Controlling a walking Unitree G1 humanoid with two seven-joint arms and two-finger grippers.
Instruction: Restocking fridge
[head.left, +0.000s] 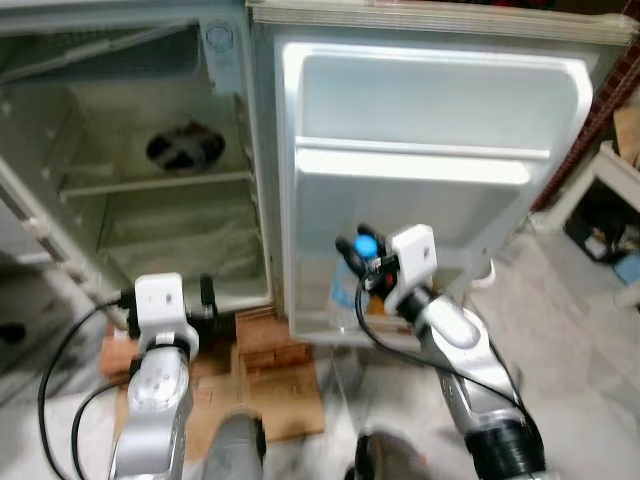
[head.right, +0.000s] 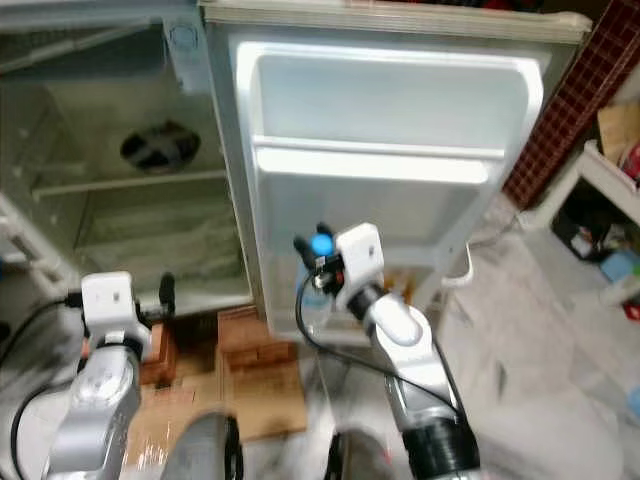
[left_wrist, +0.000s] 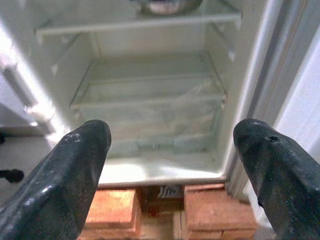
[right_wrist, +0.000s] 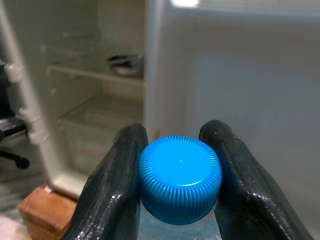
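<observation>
Right gripper (right_wrist: 175, 165) clamps the blue-capped bottle (right_wrist: 180, 176) beside the fridge door (head.left: 430, 190).

Ribbed glossy blue plastic cap (right_wrist: 180, 176) between my right gripper's (right_wrist: 176, 165) shiny, rubbery black fingers (right_wrist: 116, 195). Beyond: smooth white plastic door liner (head.left: 420, 150). Below my left gripper (left_wrist: 175, 175): rough reddish bricks (left_wrist: 112, 212), brown cardboard (head.left: 285, 400).

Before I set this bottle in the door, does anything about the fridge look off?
Yes: the fridge stands on bricks and flattened cardboard instead of the floor. The right tool grips the bottle at its blue cap. Nothing looks spilled.
</observation>
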